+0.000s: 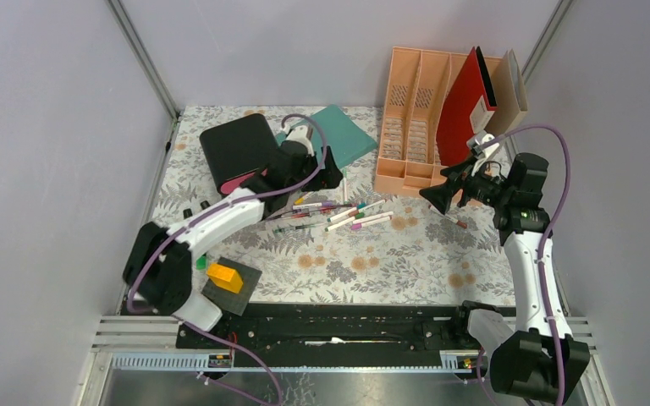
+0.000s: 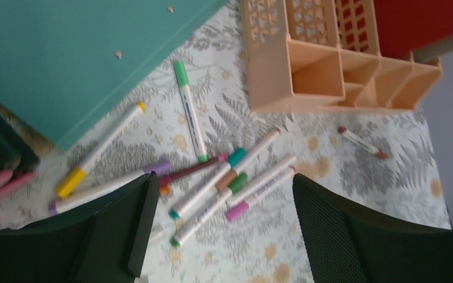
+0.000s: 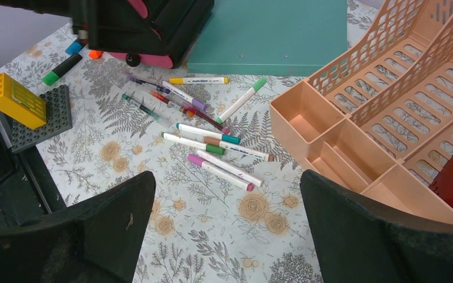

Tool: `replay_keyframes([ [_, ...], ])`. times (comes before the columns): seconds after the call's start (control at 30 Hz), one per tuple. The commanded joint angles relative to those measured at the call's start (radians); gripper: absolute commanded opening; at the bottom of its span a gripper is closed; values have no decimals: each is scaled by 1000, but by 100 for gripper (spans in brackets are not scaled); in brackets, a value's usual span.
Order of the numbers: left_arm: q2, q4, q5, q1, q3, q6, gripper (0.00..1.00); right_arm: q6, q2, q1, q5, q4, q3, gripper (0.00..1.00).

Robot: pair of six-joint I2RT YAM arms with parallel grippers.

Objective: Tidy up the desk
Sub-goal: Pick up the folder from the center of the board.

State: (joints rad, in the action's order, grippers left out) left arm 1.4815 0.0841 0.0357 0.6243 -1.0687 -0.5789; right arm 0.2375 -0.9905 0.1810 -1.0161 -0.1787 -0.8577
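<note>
Pale grey-white cloth printed with grey ferns and orange-brown flowers covers the desk [image 1: 364,271], a large flat rectangular tabletop that spreads beneath both arms. The left gripper [image 2: 224,197] hangs over the desk's back-centre part, its black fingers [image 2: 124,236] spread wide with nothing between them. Under it a loose scatter of white-barrelled felt-tip markers [image 2: 239,174] lies on the cloth, beside a flat teal folder [image 2: 65,59]. The right gripper [image 3: 227,194] is above the desk's right half, close in front of the peach plastic file rack [image 3: 354,118], also released and empty; bare flowered cloth shows between its fingers. A black drawer box with pink fronts [image 1: 237,148] stands at the far left, and a yellow toy brick [image 1: 224,277] sits on a grey studded baseplate near the left arm's base.
</note>
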Motion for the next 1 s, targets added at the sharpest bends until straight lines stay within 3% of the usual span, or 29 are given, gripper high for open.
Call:
replay_keyframes([
  [0.0,133,-37,128,2,-144,-34,82,-8,-7,-6,-27,37,6,100],
  [0.17,301,76,242,-2,-283,-56,62,-7,-14,-6,-21,36,7,100],
  [0.47,458,108,179,-114,-360,-64,51,15,-40,-6,-16,16,3,100],
  [0.63,494,127,212,-154,-370,-48,47,23,-50,-6,-14,5,-1,100],
  [0.77,506,178,280,-176,-379,-64,37,29,-58,-6,-14,-1,-3,100],
  [0.97,477,187,318,-244,-333,-83,36,31,-63,-6,-15,-4,-3,100],
])
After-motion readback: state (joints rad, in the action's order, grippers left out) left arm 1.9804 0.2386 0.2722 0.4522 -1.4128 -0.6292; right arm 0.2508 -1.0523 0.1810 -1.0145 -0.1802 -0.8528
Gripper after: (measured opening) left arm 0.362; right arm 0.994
